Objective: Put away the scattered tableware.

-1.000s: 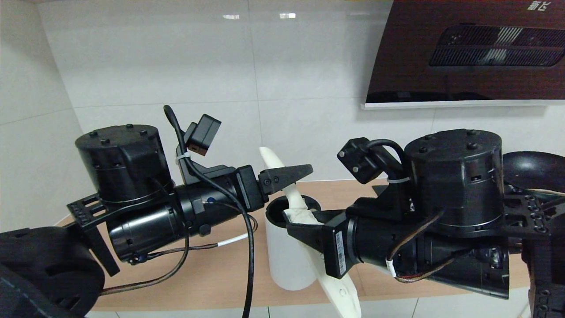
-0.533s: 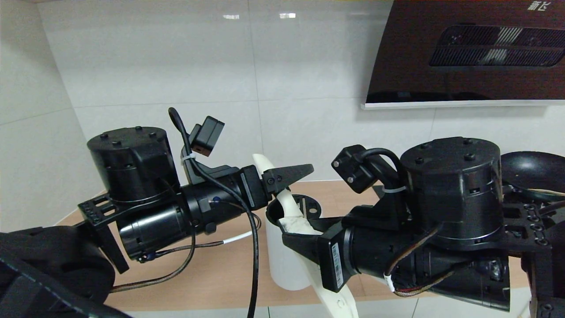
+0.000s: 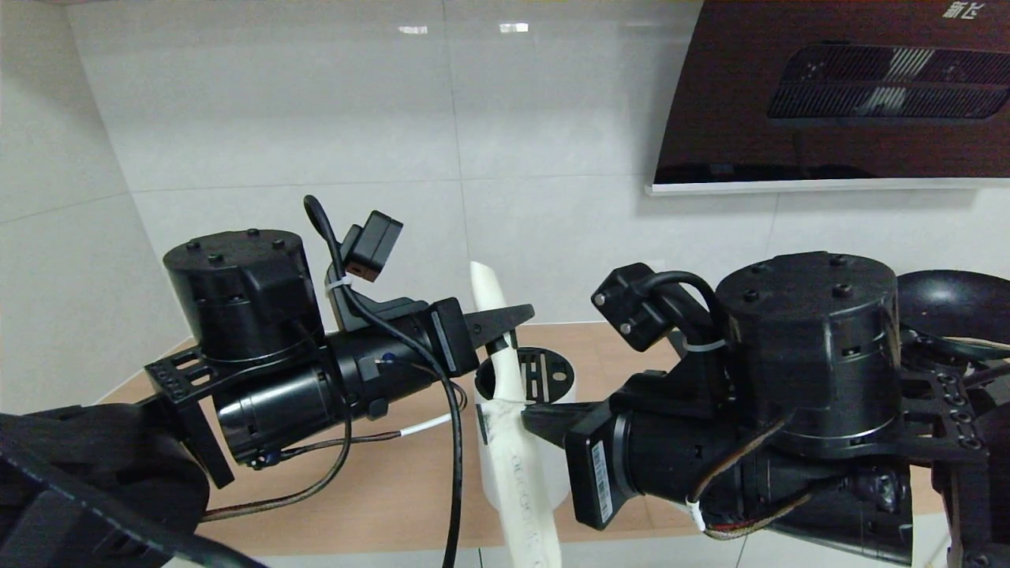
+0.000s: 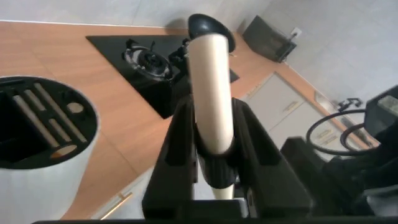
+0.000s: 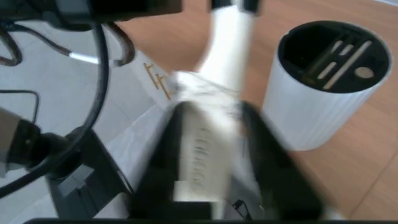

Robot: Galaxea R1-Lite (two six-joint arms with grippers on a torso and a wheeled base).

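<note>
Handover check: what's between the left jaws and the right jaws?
Only the white utensil bridges the left gripper and right gripper, gripped by both. The head view shows it.

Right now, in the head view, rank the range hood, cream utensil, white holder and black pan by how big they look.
1. range hood, clearly largest.
2. cream utensil and white holder: unsure, the utensil is nearer and covers part of the holder.
3. black pan, smallest, cut by the picture's edge.
</note>
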